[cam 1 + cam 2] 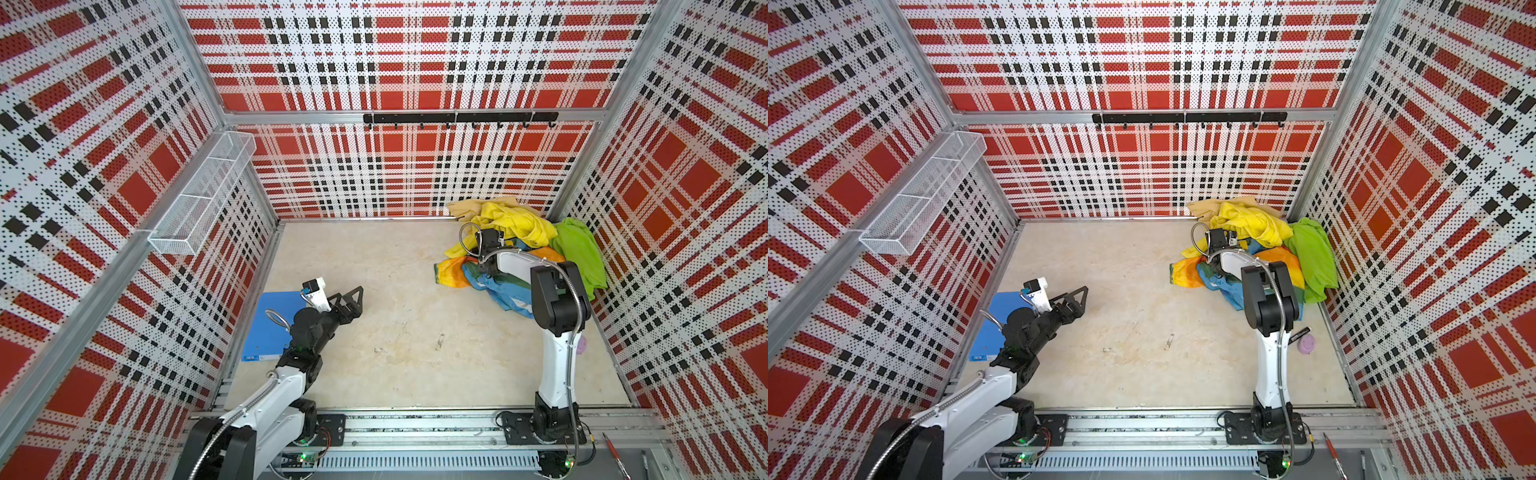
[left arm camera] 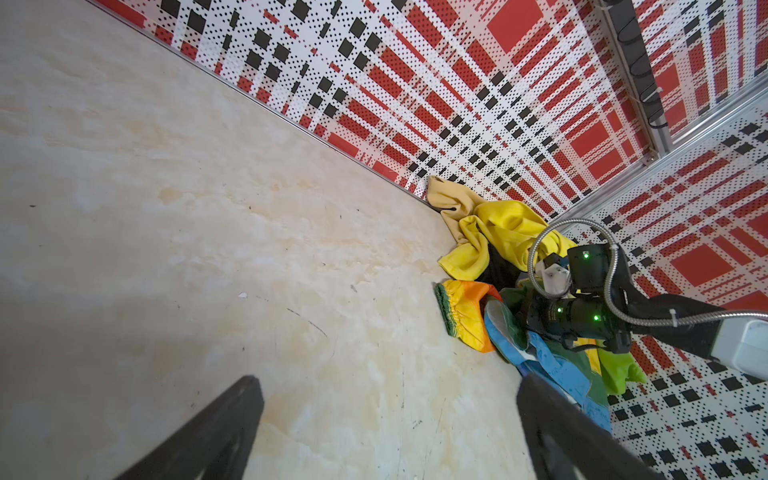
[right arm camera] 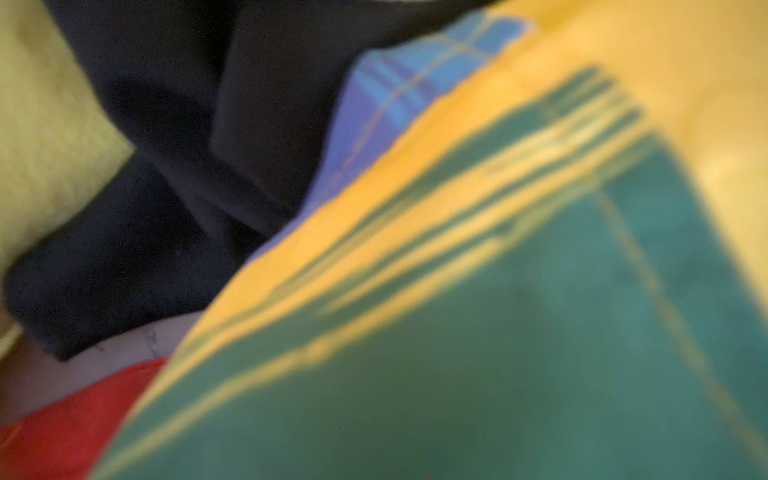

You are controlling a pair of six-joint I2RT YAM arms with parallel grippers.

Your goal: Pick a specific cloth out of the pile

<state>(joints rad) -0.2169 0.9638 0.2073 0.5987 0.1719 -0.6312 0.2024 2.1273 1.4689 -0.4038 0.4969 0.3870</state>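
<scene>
Hanging at ten o'clock, a white three-compartment wire-mesh basket (image 1: 199, 195) is clinging to the wall. At one o'clock the right gripper (image 1: 487, 268) is sitting buried in the heap of bright yellow, lime, tan and rainbow patchwork cloths (image 1: 519, 226), jaws together, though I cannot tell what they are pinching. The plain matte black cloth (image 3: 158, 174) is lying tucked between yellow and patchwork there. At eight o'clock the left gripper (image 1: 355, 301) is hovering, fingers spread, beside a flat blue folder (image 1: 272, 328). A pale beige mottled floor (image 1: 395, 332) and red-black-white plaid perforated walls (image 1: 395, 62) are enclosing everything.
</scene>
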